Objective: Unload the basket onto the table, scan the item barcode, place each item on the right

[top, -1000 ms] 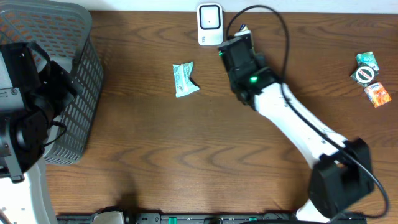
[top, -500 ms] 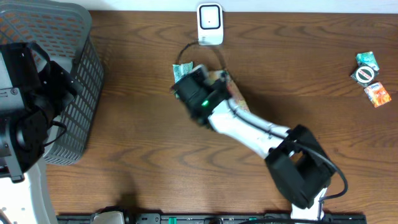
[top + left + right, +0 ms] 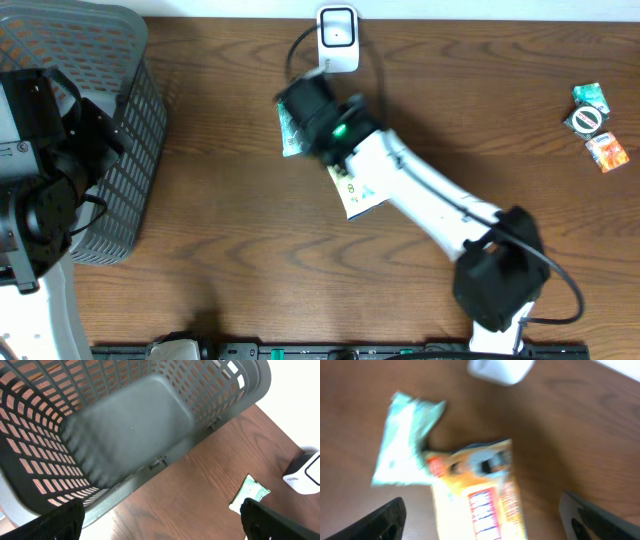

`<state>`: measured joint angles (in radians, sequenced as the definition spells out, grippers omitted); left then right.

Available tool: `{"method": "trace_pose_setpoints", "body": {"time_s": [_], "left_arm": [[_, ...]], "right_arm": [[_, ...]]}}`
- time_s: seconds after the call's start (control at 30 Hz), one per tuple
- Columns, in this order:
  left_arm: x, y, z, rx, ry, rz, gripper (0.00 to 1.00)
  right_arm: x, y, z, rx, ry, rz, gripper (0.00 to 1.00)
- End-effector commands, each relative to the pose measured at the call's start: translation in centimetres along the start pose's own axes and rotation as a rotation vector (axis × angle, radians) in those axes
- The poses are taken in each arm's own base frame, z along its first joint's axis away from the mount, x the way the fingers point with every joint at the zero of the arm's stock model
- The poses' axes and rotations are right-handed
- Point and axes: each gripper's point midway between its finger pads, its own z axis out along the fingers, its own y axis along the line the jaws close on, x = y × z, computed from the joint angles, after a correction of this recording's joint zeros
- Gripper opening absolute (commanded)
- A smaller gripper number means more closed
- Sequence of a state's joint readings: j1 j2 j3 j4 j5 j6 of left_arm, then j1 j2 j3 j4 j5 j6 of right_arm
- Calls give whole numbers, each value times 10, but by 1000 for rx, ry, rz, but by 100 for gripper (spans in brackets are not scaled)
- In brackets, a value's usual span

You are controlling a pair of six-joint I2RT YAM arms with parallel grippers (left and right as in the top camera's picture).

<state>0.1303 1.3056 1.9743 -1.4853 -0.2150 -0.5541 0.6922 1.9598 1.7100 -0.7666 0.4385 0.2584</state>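
Observation:
A yellow and orange snack packet [image 3: 480, 495] shows blurred below my right gripper [image 3: 485, 527], whose fingers stand wide apart and clear of it. From overhead the same yellow packet [image 3: 352, 190] lies on the table, partly under the right arm, with the right gripper [image 3: 305, 105] over its far end. A pale green packet [image 3: 402, 452] lies touching the yellow one's left. The white barcode scanner [image 3: 337, 38] stands at the table's far edge. My left gripper [image 3: 162, 527] is open over bare wood beside the basket [image 3: 130, 425].
The grey mesh basket [image 3: 120, 120] fills the far left corner, with the left arm [image 3: 40, 170] beside it. Three small packets [image 3: 595, 122] lie at the far right. The right arm [image 3: 430, 200] crosses the table diagonally from the front right.
The right gripper swung left from the scanner to the green packet and opened. The yellow packet left its jaws and now lies on the table. The left arm stayed still.

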Motion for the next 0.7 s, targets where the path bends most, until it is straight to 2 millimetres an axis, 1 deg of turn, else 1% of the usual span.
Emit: {"method": "trace_pose_setpoints", "body": {"time_s": [0.0, 0.03, 0.1, 0.17, 0.23, 0.27, 0.3, 0.37, 0.53, 0.67], "left_arm": [[-2, 1, -1, -3, -6, -14, 98], [-2, 1, -1, -3, -6, -14, 98], [-2, 1, -1, -3, -6, -14, 98], [-2, 1, -1, -3, -6, -14, 98], [-2, 1, -1, -3, -6, -14, 98], [-2, 1, -1, -3, -6, -14, 98], [-2, 1, -1, -3, -6, -14, 98], [-2, 1, -1, -3, -5, -14, 98], [-2, 1, -1, -3, -6, -14, 98], [-2, 1, -1, -3, -6, -14, 98]], "right_arm": [[-13, -39, 2, -52, 20, 111, 97], [-10, -45, 7, -84, 41, 121, 97], [-3, -48, 18, -197, 86, 120, 96], [7, -42, 25, -345, 122, 68, 90], [22, -33, 30, -472, 159, -10, 91], [35, -32, 37, -507, 200, -39, 94], [40, -32, 40, -506, 215, -43, 94], [56, -32, 50, -504, 274, -43, 98], [89, -19, 74, -506, 375, -58, 99], [115, -11, 96, -453, 450, -97, 99]]}}
